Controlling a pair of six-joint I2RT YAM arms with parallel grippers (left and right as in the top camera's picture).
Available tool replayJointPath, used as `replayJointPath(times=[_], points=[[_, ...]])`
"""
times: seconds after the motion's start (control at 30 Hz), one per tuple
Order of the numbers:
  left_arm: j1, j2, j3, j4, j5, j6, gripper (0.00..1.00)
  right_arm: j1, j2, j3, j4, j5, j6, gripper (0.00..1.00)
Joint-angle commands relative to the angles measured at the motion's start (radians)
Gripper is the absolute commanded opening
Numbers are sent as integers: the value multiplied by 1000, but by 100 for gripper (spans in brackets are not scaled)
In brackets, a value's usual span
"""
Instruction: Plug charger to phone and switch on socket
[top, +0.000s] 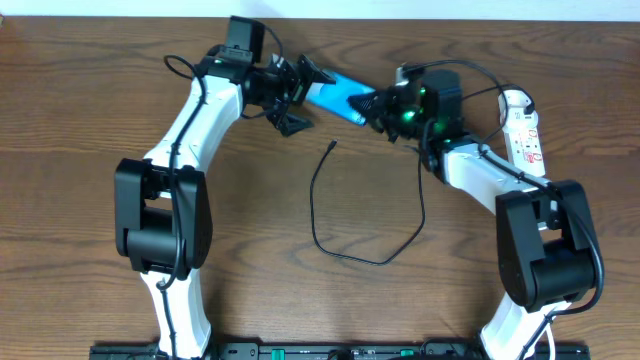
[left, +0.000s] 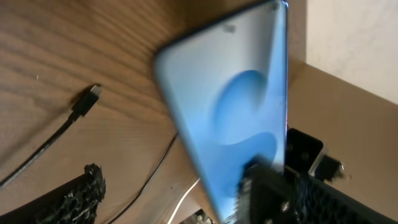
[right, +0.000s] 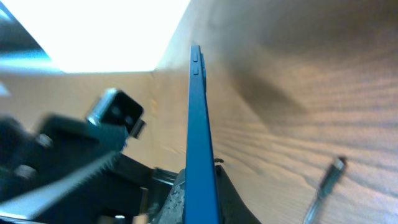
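While the slim, glossy blue phone (top: 338, 96) is clamped edge-on by the right gripper (top: 376, 106), the left gripper (top: 300, 97) is held with jaws apart at its other end. The thin black charger (top: 345, 255) is laid looped on the wood-grain table (top: 90, 110).

Upper centre: phone (top: 335, 95) bars the way. Centre: charger (top: 378, 262) loop on table (top: 80, 120). Upper right: socket (top: 526, 130). Far left and inside the loop: bare wood, passable.

Rear centre: phone (top: 335, 96); charger (top: 314, 212) on table (top: 80, 100) before it; socket (top: 526, 135) far right.
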Motion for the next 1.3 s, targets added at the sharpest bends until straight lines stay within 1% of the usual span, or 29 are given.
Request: replayJointPath(times=[0.0, 0.1, 0.2, 0.33, 0.43, 0.5, 0.67, 0.73, 0.93, 1.1, 1.27], points=[[34, -34, 4, 42, 65, 79, 95, -7, -3, 8, 112, -26, 277, 1], [48, -34, 4, 79, 69, 77, 92, -1, -3, 8, 166, -14, 436, 1], [54, -34, 4, 129, 76, 57, 90, 14, -3, 8, 168, 10, 584, 1], [54, -34, 4, 235, 97, 14, 87, 46, -3, 8, 168, 42, 683, 1], [54, -34, 4, 299, 98, -29, 82, 69, -3, 8, 168, 61, 732, 1], [54, -34, 4, 324, 98, -43, 76, 77, -3, 8, 171, 72, 752, 1], [54, -34, 4, 327, 98, -75, 64, 85, -3, 8, 172, 88, 754, 1], [54, -34, 4, 327, 98, -96, 61, 85, -3, 8, 172, 88, 766, 1], [53, -34, 4, 327, 98, -179, 59, 102, -3, 8, 177, 111, 799, 2], [53, -34, 4, 326, 98, -205, 55, 126, -3, 8, 208, 132, 818, 1], [48, -34, 4, 326, 97, -236, 54, 142, -3, 8, 243, 140, 825, 1]])
